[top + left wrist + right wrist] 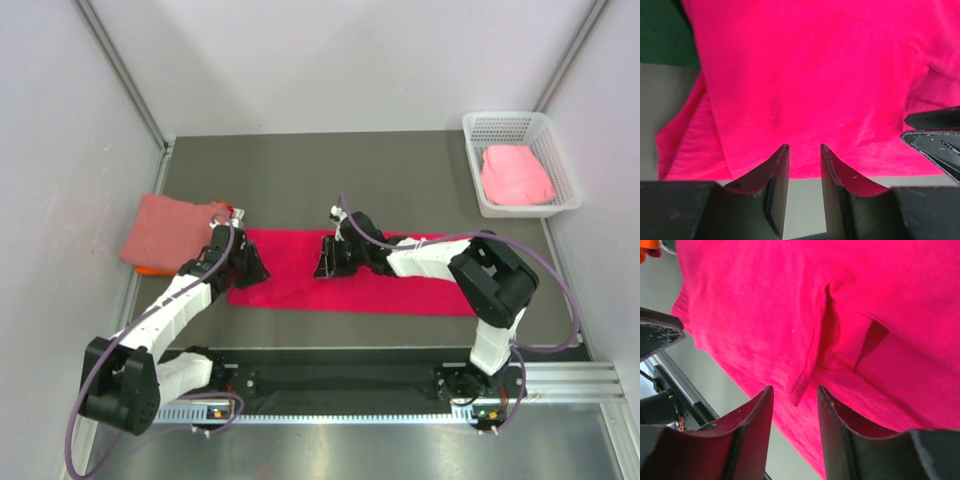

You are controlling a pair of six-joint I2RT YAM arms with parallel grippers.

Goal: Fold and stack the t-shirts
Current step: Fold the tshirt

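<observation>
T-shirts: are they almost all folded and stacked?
Not quite. Done: the salmon tee lies folded on the orange tee at the left. In hand: the crimson tee lies stretched out, the left gripper and right gripper open over it. Left: fold it, then the light pink tee bunched in the basket.

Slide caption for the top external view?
Left gripper and right gripper low over the crimson-pink t-shirt; salmon t-shirt left, light pink t-shirt in basket.
</observation>
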